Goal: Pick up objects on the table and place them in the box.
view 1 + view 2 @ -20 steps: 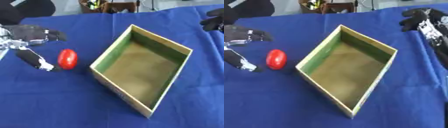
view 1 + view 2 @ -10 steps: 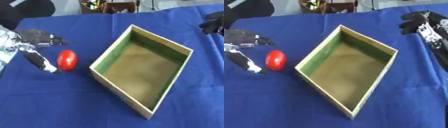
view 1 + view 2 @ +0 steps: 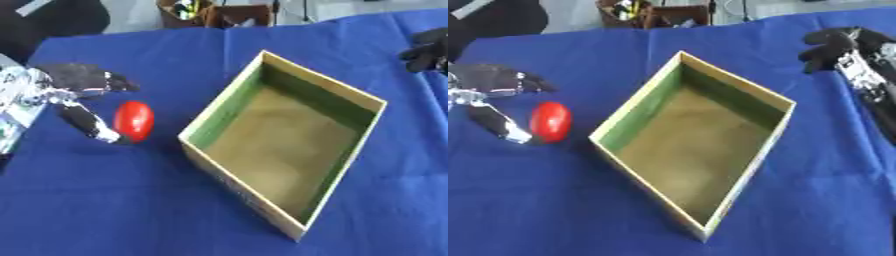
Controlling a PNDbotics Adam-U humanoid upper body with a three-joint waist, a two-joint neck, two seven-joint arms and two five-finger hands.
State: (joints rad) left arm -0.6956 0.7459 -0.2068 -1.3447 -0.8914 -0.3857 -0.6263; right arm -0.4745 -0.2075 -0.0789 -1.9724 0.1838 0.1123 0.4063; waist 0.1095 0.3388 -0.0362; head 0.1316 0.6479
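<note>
**Red object beside open box, left hand spread around it**

Landmark: box (image 3: pixel 229 108). Open-topped rectangular tray with pale tan rim, green inner walls and a brownish floor. It sits askew on the blue tablecloth (image 3: pixel 131 200), one corner pointing toward the viewer and one toward the far edge. Nothing shows inside it.

Item 1: red object (image 3: pixel 134 120). Smooth, oval, glossy red. It lies on the cloth to the left of the box, near the box's left corner but apart from it.

Item 2: left hand (image 3: pixel 74 82). Black with silver parts at the wrist, to the left of the box and beyond the red object as seen from the box. The fingers reach out above the red object's far end; the thumb (image 3: pixel 87 122) stretches along the object's left side, its tip at or just beside the object's lower left edge. Whether the tip touches cannot be told. The hand is spread wide, not closed on anything.

Item 3: right hand (image 3: pixel 833 45). Black, with silver links along the forearm, to the right of the box and toward its far side, well apart from it. The fingers look curled inward with nothing held between them.

Item 4: clutter (image 3: pixel 206 10). Brown and dark shapes past the far edge of the cloth, behind the box; not identifiable.
</note>
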